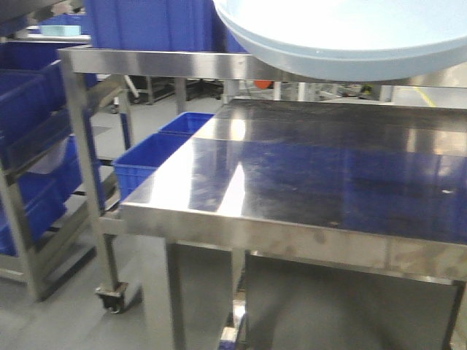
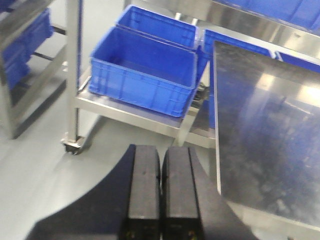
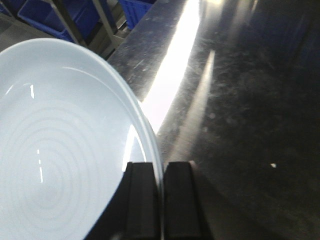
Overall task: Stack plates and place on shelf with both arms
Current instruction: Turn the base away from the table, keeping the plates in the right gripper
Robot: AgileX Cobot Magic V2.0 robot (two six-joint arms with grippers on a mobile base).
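A large glossy white plate (image 1: pixel 343 36) hangs high at the top right of the front view, above the steel table (image 1: pixel 292 182), level with the steel shelf (image 1: pixel 146 63) over the table. In the right wrist view the plate (image 3: pixel 60 140) fills the left side, and my right gripper (image 3: pixel 161 167) is shut on its rim, one finger inside and one outside. No other plate lies under it. My left gripper (image 2: pixel 161 150) is shut with nothing in it, over the floor beside the table's left edge (image 2: pixel 217 125). Neither gripper shows in the front view.
Blue bins (image 2: pixel 145 70) sit on a low steel cart left of the table, also in the front view (image 1: pixel 149 157). A rack with more blue bins (image 1: pixel 29 146) stands at the far left. Grey floor lies between rack and table.
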